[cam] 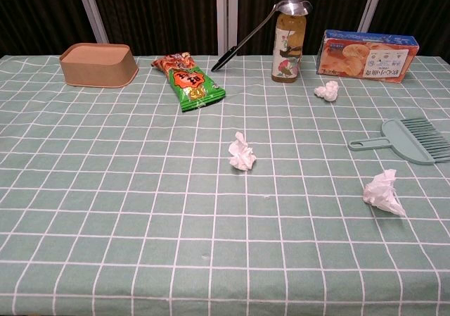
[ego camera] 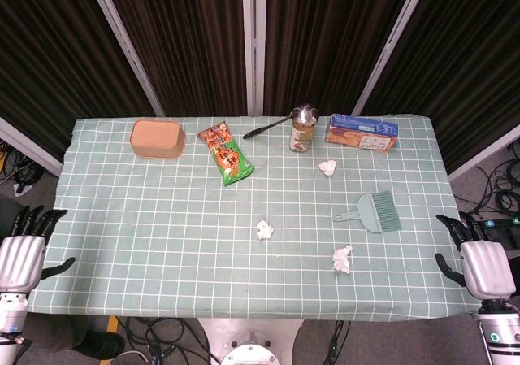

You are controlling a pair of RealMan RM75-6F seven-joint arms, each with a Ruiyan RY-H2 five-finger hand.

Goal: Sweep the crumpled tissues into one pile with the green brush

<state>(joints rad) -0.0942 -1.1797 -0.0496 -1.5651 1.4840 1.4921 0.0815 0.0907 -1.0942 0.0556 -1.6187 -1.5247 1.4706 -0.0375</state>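
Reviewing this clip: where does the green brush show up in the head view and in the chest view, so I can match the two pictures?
Head view: the green brush lies flat at right of centre, bristles to the right, handle pointing left.
Chest view: the same brush sits at the right edge, partly cut off by the frame.
Shared landmark: in both views a crumpled tissue lies just nearer the robot than the brush, apart from it.

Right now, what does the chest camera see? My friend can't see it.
Three crumpled tissues lie apart on a green checked tablecloth, with a green brush at the right. Behind stand a brown box, snack bag, bottle and biscuit box.
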